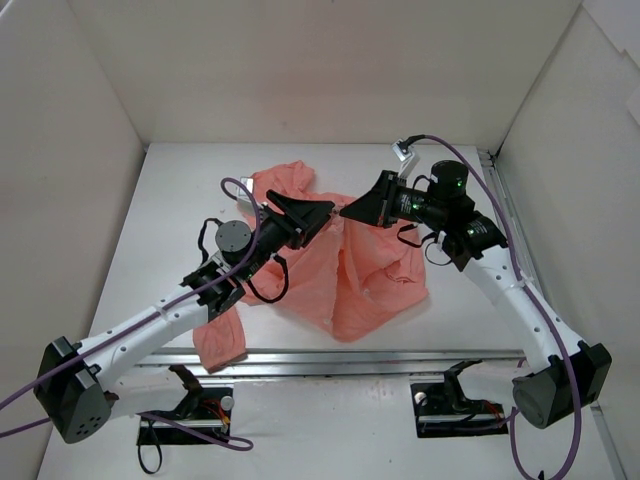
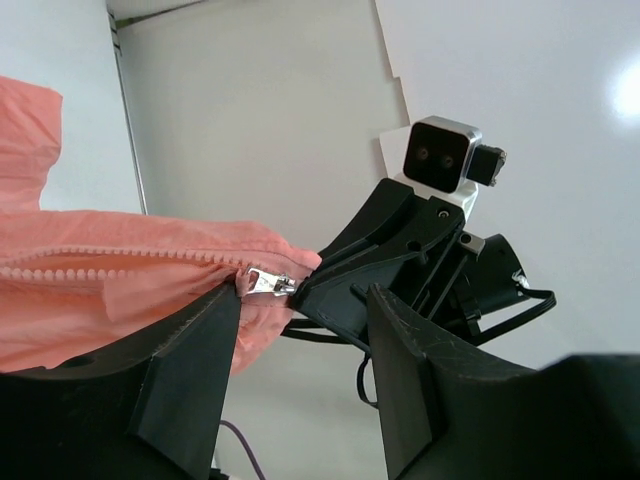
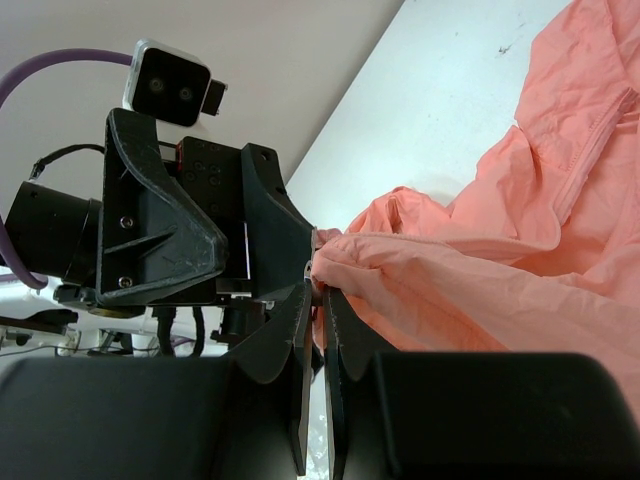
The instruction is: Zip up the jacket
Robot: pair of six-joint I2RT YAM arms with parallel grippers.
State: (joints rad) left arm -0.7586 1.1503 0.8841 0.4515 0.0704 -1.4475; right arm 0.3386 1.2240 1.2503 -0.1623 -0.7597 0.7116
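**Jacket**: salmon, bunched on the worktop below both pincers, one edge lifted between them.
**Right pincer**: clenched on the jacket at the zip slider.
**Left pincer**: released, fabric against one finger.
**Progress:** teeth beside the slider look meshed; the remaining length is undeterminable.

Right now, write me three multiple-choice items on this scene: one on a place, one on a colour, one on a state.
1. Where is the left end effector? A tip to tip with the right end effector over the jacket; B far from the jacket; C under fabric.
2. The jacket's colour? A blue; B salmon-pink; C grey.
3. The right end effector's fingers? A wide apart; B out of view; C pinched shut on fabric.
1 A, their tips meet in the top view; 2 B, pink in all views; 3 C, fabric sits clamped between them.
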